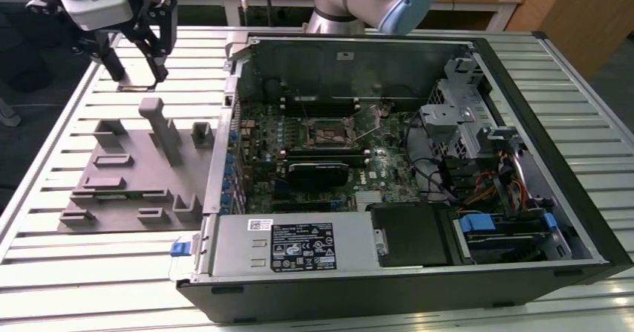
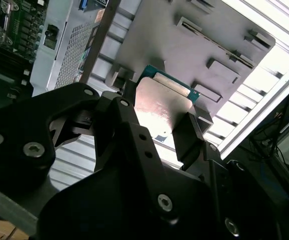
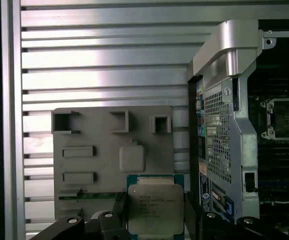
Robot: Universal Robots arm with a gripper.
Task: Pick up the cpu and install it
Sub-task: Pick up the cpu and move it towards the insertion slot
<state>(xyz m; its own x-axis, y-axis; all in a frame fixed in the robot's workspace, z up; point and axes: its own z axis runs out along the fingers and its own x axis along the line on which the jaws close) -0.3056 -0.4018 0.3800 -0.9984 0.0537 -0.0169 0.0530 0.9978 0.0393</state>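
**Cpu gripped in the tool, well apart from the open socket**

The slatted metal surface point(image 1: 50, 272) carries an open computer case point(image 1: 580, 161) lying on its side, with the motherboard point(image 1: 297, 150) facing up. The bare CPU socket point(image 1: 327, 133) is near the board's middle. A grey holder tray point(image 1: 119, 180) rests just beside the case, towards the exterior view's left.

The tool point(image 1: 136, 64) hangs past the tray's far end, outside the case. In both wrist views its dark fingers point(image 2: 186, 137) are pressed against two opposite edges of the cpu point(image 3: 155, 209), pinching it. The silvery top plate faces the first wrist camera, and the green edge shows beyond the plate. The chip sits level between the fingers and looks clear of the tray rather than resting on it.

As I judge it, the pick-up is done and the carry to the case is in hand. Seating the chip calls for travel over the case wall point(image 3: 227, 150) and squaring the chip with the socket frame point(image 3: 284, 117). The descent must be level and gentle, since a tilted or off-centre chip could harm the contacts.
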